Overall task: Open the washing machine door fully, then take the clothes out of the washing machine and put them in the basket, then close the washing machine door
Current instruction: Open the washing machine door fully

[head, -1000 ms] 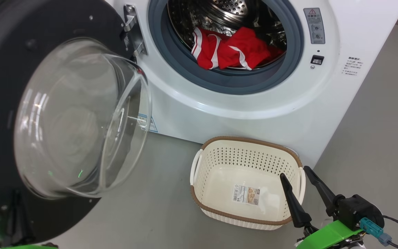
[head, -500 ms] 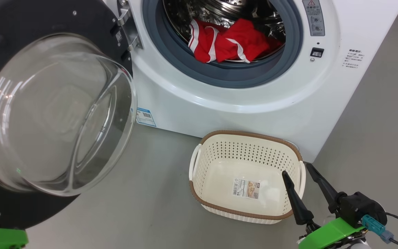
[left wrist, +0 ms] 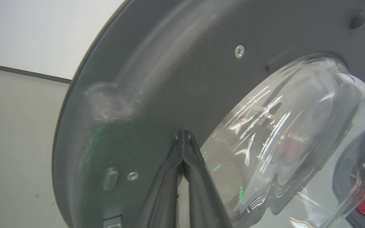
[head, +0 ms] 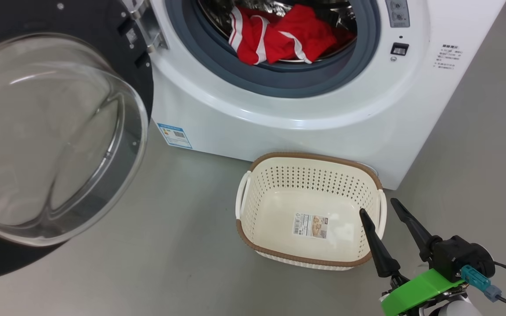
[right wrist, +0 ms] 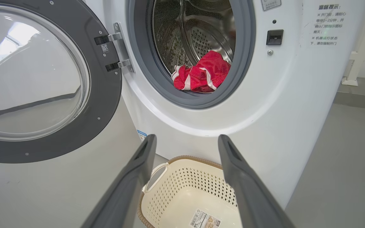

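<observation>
Washing machine door (head: 51, 131) swung wide, glass bowl facing out. Left gripper (left wrist: 182, 136) pinched shut on nothing, tips at the door's dark inner face; pushing by the look, contact not certain. Step in hand: opening the door fully, near done.

Clothes (head: 279, 39) lie at the drum's front lip inside the washing machine (head: 305, 114). Basket (head: 310, 156) empty on the floor at the machine's foot. Right gripper (head: 378, 206) spread wide, empty, just beside the basket's right rim.

Next: right arm up into the drum, closing on loose fabric.
</observation>
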Motion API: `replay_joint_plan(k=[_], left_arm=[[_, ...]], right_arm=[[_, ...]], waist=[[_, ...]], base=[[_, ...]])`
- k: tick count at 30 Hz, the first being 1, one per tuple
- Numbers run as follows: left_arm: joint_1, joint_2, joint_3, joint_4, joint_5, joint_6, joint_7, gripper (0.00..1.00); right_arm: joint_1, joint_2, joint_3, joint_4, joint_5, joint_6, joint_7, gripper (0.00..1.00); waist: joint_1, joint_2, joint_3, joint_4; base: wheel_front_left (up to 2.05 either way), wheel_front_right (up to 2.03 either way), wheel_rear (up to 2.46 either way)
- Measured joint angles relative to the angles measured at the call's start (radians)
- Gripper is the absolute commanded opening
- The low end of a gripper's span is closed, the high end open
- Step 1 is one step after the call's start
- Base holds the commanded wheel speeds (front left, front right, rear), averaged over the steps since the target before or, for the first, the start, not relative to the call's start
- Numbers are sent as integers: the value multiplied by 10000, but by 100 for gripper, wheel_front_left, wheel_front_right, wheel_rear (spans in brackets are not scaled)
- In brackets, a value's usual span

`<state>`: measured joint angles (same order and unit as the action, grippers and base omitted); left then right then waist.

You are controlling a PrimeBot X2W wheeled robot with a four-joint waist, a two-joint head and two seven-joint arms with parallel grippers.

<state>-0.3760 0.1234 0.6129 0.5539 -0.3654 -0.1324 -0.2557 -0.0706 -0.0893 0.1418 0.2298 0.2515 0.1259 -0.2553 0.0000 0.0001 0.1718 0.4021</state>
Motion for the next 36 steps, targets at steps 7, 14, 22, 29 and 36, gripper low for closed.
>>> replay_joint_plan(k=[7,14,22,29,36], left_arm=[[-557,466,351,723,33,0,-12,0],[-830,696,548,1154,-54,0,-13,0],[-803,815,387,1402,-249,0,-12,0],[18,759,-291,951,-759,2,-13,0],[1374,357,-746,-451,-1369,2,-12,23]], right_arm=[[-58,-23,4,8,-61,0,0,100],[-143,-21,4,12,-61,0,0,100],[-137,8,6,73,-61,0,0,100],[-81,69,-12,69,-52,0,0,100],[115,190,-117,42,25,0,0,100]], waist=[[0,0,216,-200],[0,0,269,-316],[0,0,5,-364],[0,0,-374,-401],[0,0,-715,-477]], base=[[0,0,0],[0,0,0],[0,0,0],[0,0,0],[0,0,0]])
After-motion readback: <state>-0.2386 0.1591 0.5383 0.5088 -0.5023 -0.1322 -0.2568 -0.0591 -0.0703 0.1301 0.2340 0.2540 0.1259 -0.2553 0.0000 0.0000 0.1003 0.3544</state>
